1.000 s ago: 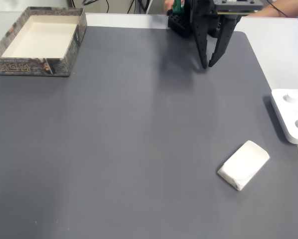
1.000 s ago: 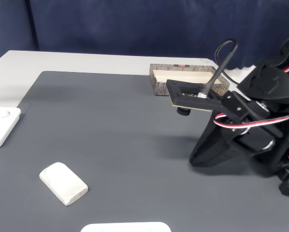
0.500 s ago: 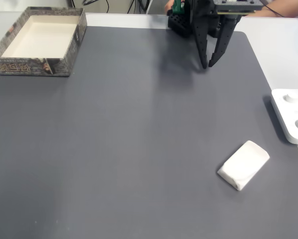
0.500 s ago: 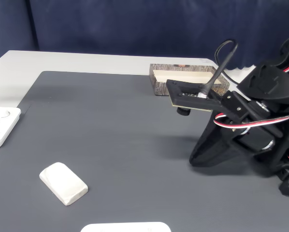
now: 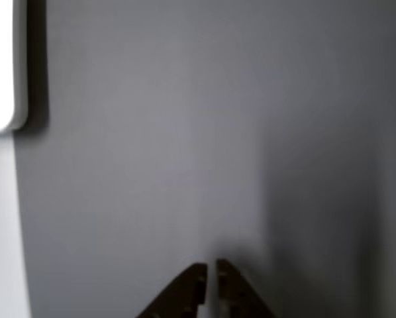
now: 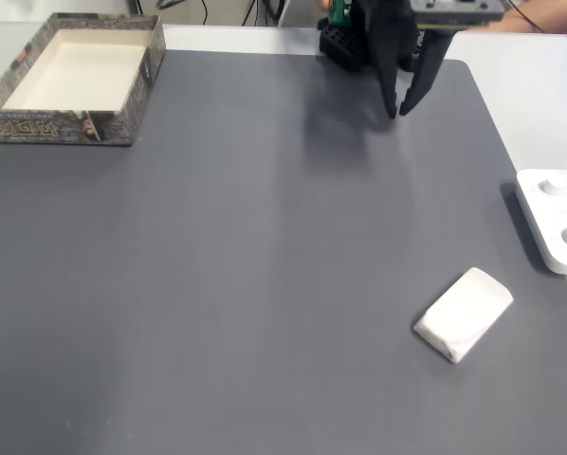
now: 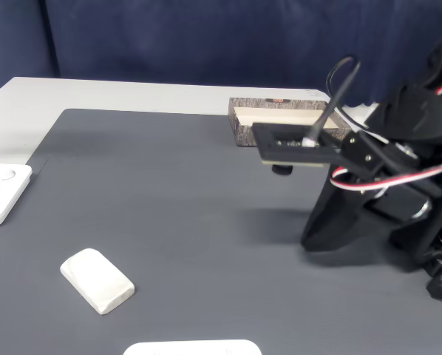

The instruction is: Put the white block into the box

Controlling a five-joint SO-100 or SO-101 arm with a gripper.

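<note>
A: Near edge first. White block (image 6: 464,314) lies flat on the grey mat (image 6: 265,265), lower right in a fixed view, nothing touching it. Untouched as far as I can see.

B: Same block (image 7: 97,279) sits lower left in a fixed view. White gadget (image 6: 556,220) near it at the mat's edge, not touching?

A: Yep, apart. Not part of the job.

B: Arm?

A: Gripper (image 6: 398,112) is at the far side of the mat, tips pointing down, well apart from the block. Fingers a bit apart at the tips in that view, narrow gap. Holding nothing. Other view shows the tips (image 5: 211,275) nearly together over bare mat.

B: Box?

A: Box (image 6: 37,121) at far left corner in a fixed view, inside looks empty. Well apart from block and arm both.

B: So progress?

A: I'd say approx zero. Left to do: reach block, grab, carry across mat, drop in box. Block looks wide, so fingers prob need to open more first.
</note>
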